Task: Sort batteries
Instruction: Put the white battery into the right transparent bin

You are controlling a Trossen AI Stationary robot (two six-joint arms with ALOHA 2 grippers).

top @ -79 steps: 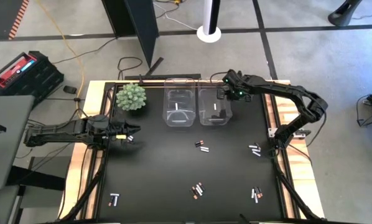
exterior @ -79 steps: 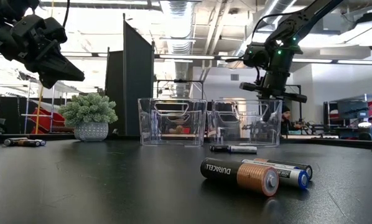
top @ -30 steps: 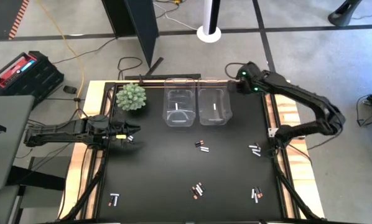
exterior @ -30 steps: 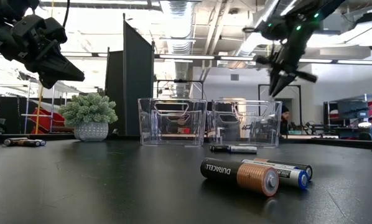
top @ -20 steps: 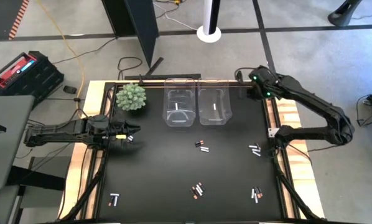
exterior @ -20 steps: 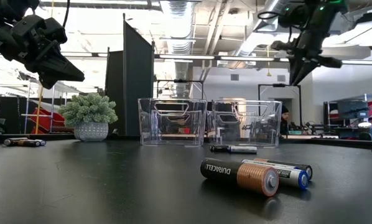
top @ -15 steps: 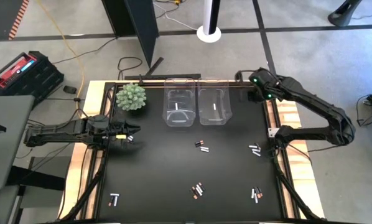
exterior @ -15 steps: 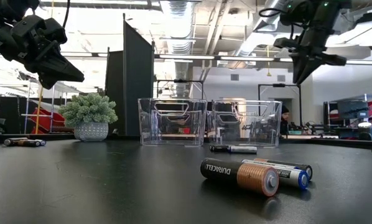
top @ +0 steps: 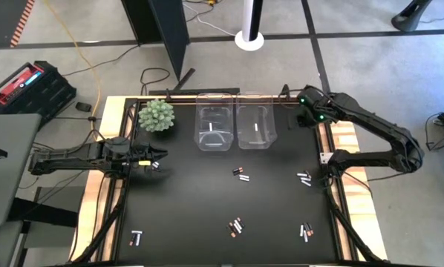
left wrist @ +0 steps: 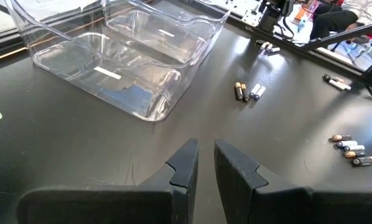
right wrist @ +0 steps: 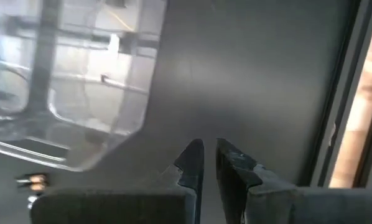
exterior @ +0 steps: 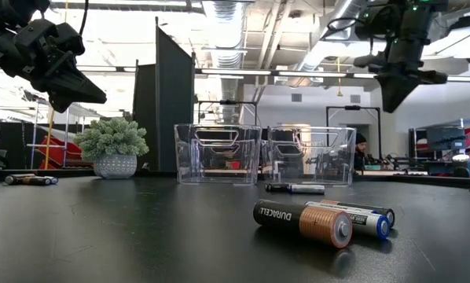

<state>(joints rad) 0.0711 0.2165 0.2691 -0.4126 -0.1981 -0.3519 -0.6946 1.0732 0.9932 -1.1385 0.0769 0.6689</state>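
Two dark, matte-black jointed arms, built from slim tubular links and blocky joint housings. Left arm [top: 73, 158] long and thin at mid-left of the overhead frame, ending in a tapered black hand [top: 157, 156] with a small yellow patch near the fingers. Right arm [top: 370, 130] at upper right, thicker at the elbow, carrying small green indicator lights near its wrist, with a black hand [top: 302, 117]. Black cables trailing along the links. Fingers [left wrist: 185, 168] flat, angular and wedge-shaped, black plastic, tapering to narrow tips with only a slim gap between each pair in both wrist views.
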